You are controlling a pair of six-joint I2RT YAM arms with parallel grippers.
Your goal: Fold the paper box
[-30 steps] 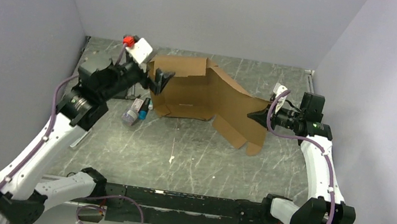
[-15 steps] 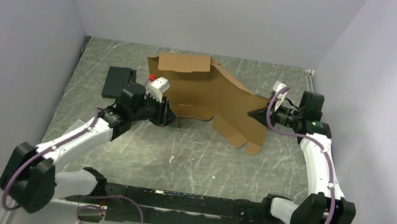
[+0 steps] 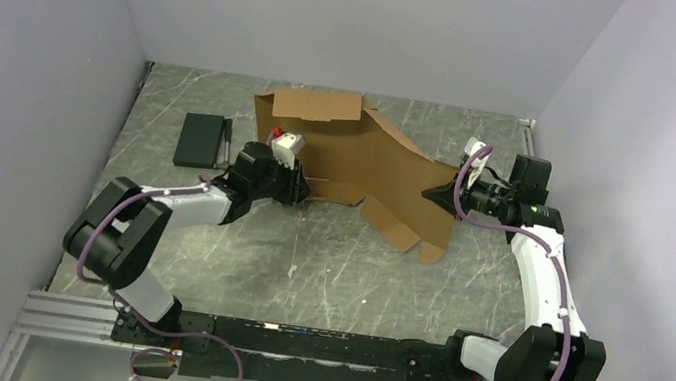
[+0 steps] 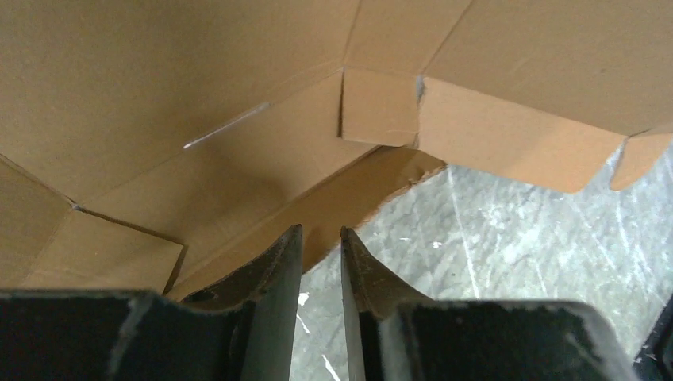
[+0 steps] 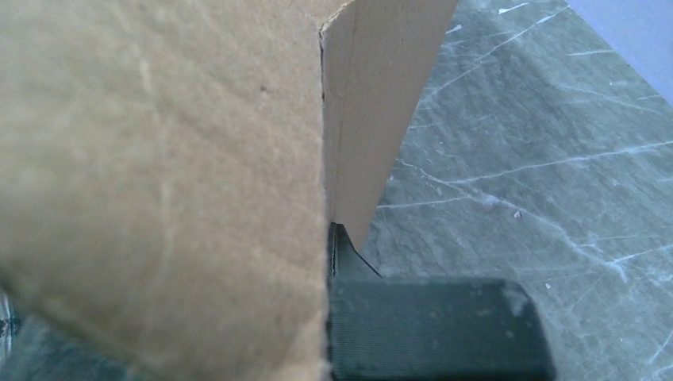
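Box (image 3: 359,156) lies part-folded. Left gripper (image 4: 315,238), narrowly open and empty, sits at its near edge; right gripper (image 3: 433,196) clamps its right flap.

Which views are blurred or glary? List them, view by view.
Top external: evenly lit, sharp, no glare on the box. Left wrist: cardboard in focus, one thin white glint on it; left gripper dark in the foreground. Right wrist: the near cardboard face blurred, the table sharper.

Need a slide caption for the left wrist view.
Left gripper, fingers nearly together, at the lower flap edge of the brown corrugated cardboard box on the grey marbled table.
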